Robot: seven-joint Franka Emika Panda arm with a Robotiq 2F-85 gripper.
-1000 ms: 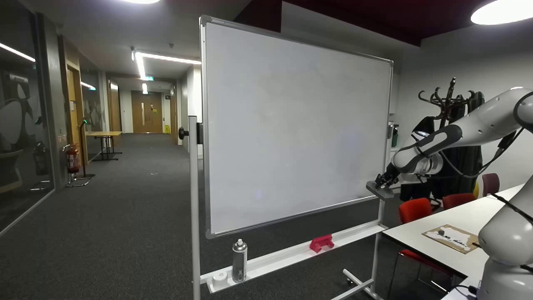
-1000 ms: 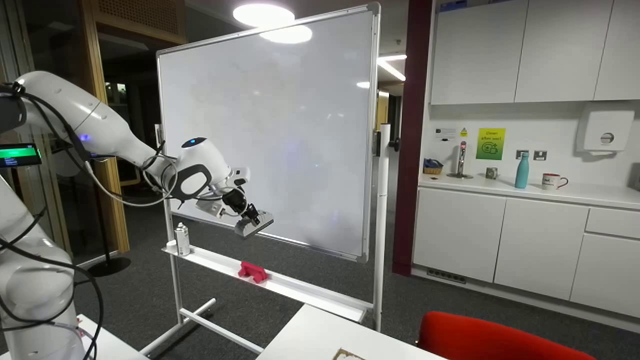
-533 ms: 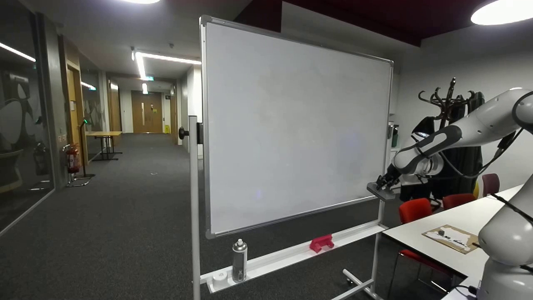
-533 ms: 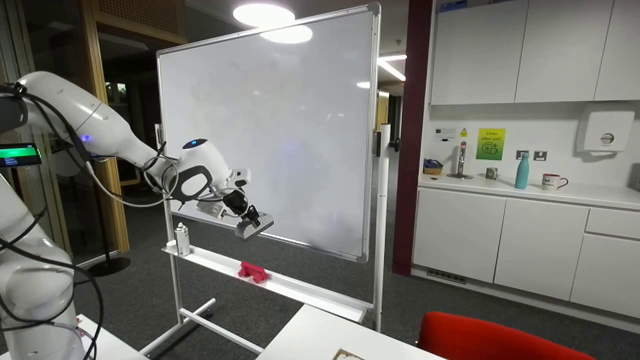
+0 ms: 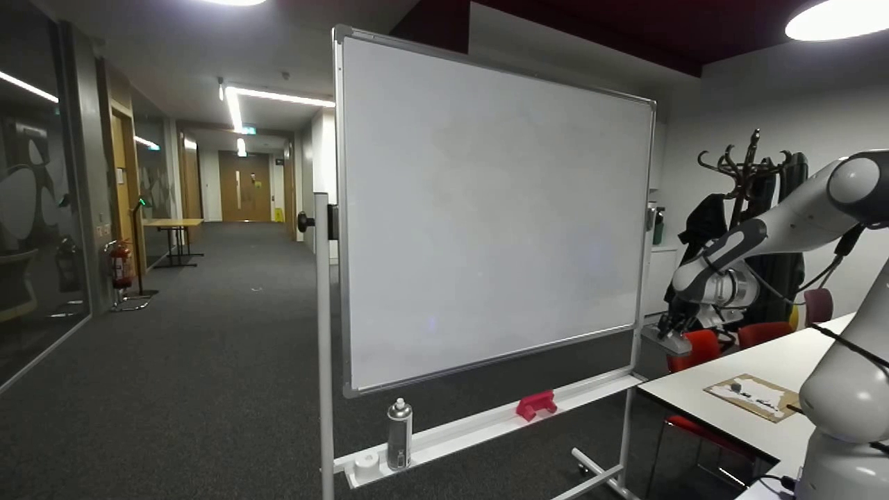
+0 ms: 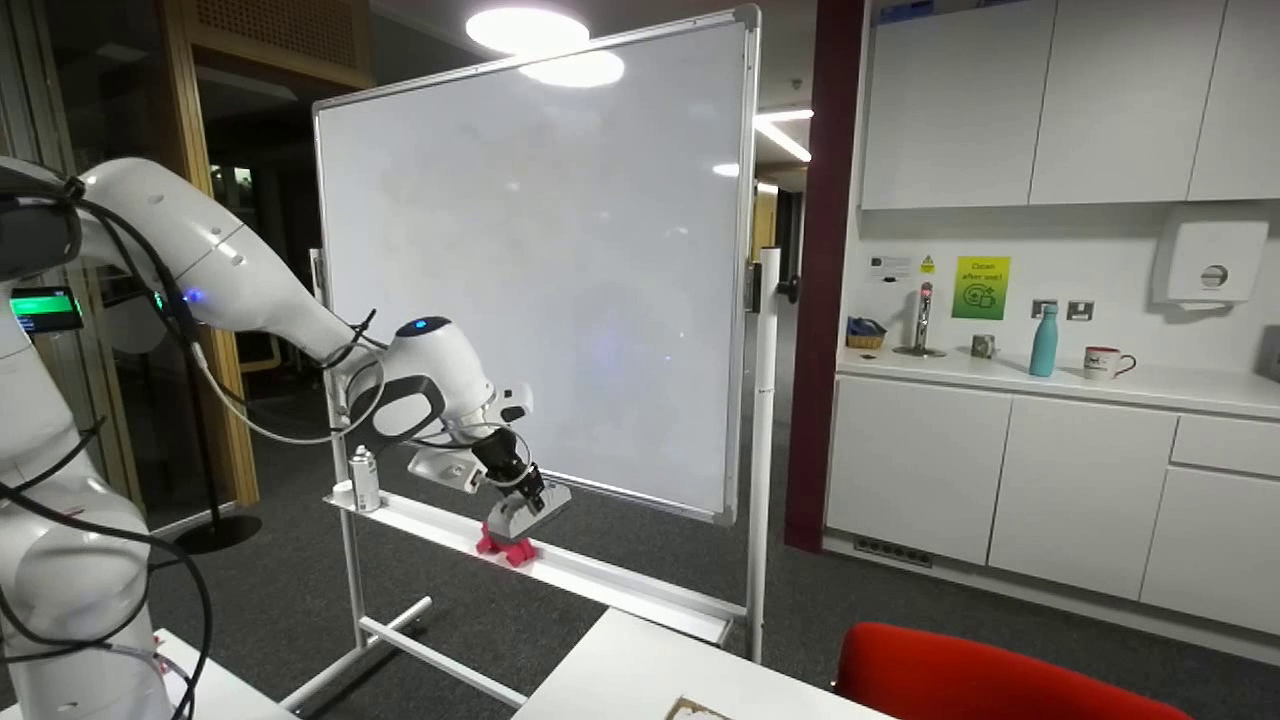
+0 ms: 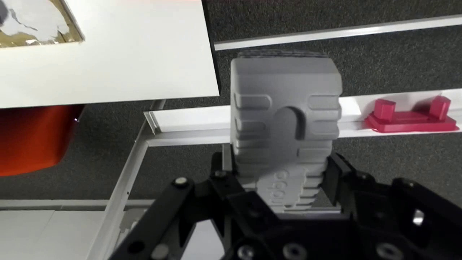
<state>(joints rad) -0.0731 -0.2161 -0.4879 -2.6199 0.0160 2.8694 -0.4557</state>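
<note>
The fingers (image 7: 341, 177) grasp a grey eraser (image 7: 285, 85) — one along each long side — so that, in the wrist view, its ribbed back with raised lettering is exposed and its end projects past the grip. The eraser hangs in front of the whiteboard (image 6: 560, 260), near the level of its lower edge and apart from it; a narrow gap shows between them in an exterior view. Stage, as judged from the present arrangement: the grasp appears complete and the eraser is held clear of any support; its release is not yet done. Below the whiteboard runs a white tray (image 7: 191, 119) bearing a red two-pegged piece (image 7: 411, 122), which the eraser partly hides in an exterior view. Under one end of the whiteboard, on the tray, stands a spray can (image 5: 399, 441), with a low white object (image 5: 366, 465) just beside it. In front of the whiteboard's opposite end, a white surface (image 7: 144, 65) carries a brown sheet (image 5: 753, 398) partly covered in torn white material; a red chair (image 6: 980, 670) stands beside this surface. Past that same end of the whiteboard — behind the arm (image 5: 799, 219) in an exterior view — rises a dark coat stand (image 5: 746, 170) hung with garments.
</note>
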